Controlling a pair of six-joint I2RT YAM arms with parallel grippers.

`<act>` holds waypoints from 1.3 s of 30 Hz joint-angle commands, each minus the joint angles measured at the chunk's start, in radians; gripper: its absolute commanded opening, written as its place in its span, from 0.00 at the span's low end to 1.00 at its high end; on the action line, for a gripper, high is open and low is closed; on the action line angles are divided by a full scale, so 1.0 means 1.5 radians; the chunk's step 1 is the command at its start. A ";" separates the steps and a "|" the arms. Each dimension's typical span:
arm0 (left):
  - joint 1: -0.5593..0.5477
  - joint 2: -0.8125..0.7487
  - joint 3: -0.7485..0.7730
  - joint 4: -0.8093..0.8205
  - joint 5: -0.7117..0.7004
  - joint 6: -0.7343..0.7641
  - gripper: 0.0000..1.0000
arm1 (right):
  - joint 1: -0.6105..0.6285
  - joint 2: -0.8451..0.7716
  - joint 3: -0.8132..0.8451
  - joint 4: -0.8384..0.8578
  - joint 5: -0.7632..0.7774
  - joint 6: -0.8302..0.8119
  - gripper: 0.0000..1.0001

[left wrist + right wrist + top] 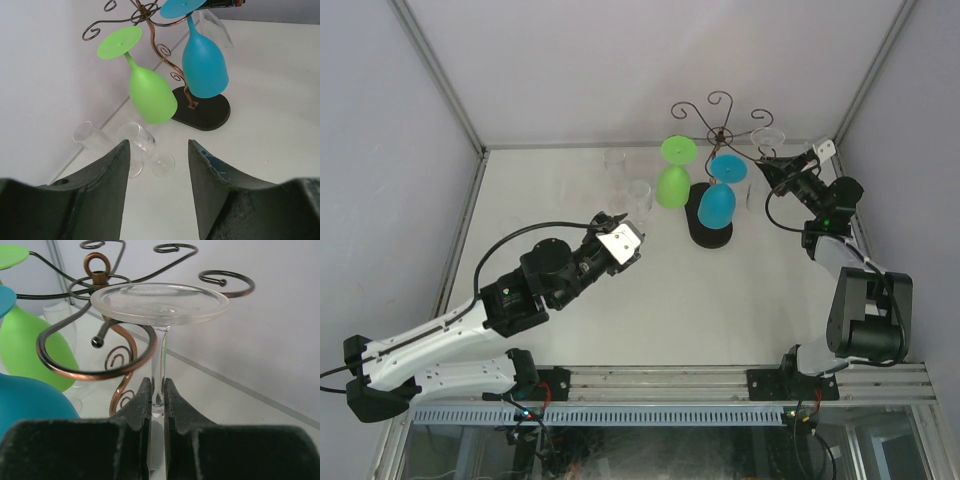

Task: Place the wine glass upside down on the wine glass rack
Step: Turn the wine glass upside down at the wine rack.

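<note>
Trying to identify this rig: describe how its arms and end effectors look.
The left arm and right arm: white shells, black joints, green lights; a black cable loops over the left. The left end effector and right end effector: black tapered fingers.

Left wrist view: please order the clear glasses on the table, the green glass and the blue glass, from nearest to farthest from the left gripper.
1. Clear glasses: on the table, just ahead of the left gripper, slightly left.
2. Green glass: hanging upside down behind them, on the left.
3. Blue glass: hanging upside down on the right, farthest.
</note>
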 commanded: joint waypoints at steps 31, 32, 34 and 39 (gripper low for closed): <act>0.003 -0.009 0.009 0.038 -0.009 0.019 0.54 | 0.003 -0.026 0.012 0.144 -0.118 0.105 0.00; 0.003 -0.010 0.008 0.038 -0.008 0.018 0.54 | 0.001 -0.031 0.006 0.143 -0.117 0.103 0.00; 0.003 -0.008 0.008 0.038 -0.008 0.018 0.54 | -0.002 -0.045 -0.011 0.144 -0.109 0.098 0.00; 0.003 -0.006 0.008 0.038 -0.006 0.018 0.54 | -0.010 -0.085 -0.039 0.137 -0.100 0.086 0.00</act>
